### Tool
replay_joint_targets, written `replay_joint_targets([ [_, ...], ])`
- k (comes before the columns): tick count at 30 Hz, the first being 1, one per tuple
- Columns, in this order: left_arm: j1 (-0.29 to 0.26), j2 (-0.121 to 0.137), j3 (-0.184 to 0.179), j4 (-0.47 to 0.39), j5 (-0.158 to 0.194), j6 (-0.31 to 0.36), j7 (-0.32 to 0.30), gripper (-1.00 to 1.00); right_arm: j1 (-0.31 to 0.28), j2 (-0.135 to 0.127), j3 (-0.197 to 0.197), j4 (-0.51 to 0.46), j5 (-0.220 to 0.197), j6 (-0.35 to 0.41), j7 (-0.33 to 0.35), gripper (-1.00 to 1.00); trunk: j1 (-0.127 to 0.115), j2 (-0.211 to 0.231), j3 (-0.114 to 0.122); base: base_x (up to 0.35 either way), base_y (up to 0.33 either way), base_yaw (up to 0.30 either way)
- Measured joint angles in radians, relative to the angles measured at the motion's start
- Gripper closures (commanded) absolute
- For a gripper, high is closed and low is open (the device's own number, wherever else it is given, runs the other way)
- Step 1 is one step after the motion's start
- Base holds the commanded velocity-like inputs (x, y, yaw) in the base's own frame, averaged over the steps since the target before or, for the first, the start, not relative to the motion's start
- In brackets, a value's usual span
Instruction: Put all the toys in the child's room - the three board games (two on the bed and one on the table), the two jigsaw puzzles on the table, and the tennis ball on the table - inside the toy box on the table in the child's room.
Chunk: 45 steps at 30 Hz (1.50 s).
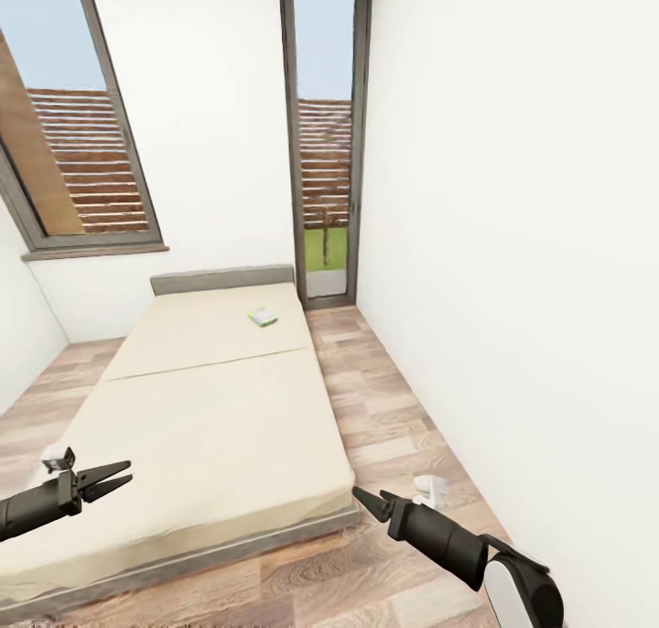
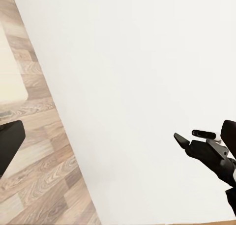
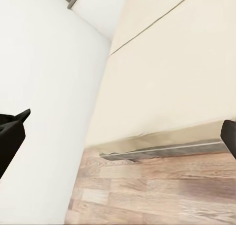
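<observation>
Upper centre on the bed [image 1: 220, 408], we see a board game [image 1: 263, 317], likely light and stiff; grip its edge. Both claws, left gripper [image 1: 108, 480] and right gripper [image 1: 371, 502], gape empty.

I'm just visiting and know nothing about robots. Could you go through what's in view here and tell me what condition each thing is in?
board game: lying flat on the bed, near the headboard end, untouched.
bed: flat beige mattress, otherwise bare where visible.
left gripper: open, empty, above the bed's near left corner.
right gripper: holding nothing, just off the bed's near right corner; its fingers are spread wide open.
</observation>
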Motion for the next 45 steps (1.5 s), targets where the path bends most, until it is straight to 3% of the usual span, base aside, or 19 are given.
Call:
replay_joint_targets([
  [25,0.0,-0.004,0.0,0.0,0.0,0.0,0.0,-1.0,0.0,0.0,0.001,0.0,0.001,-0.001,-0.002,-1.0,0.0,0.0,-0.025,0.112,-0.249,0.24],
  [45,0.0,-0.004,0.0,0.0,-0.001,0.0,0.0,-1.0,0.001,0.001,0.001,0.0,0.001,-0.002,-0.002,-1.0,0.0,0.0,-0.046,0.172,-0.045,0.236],
])
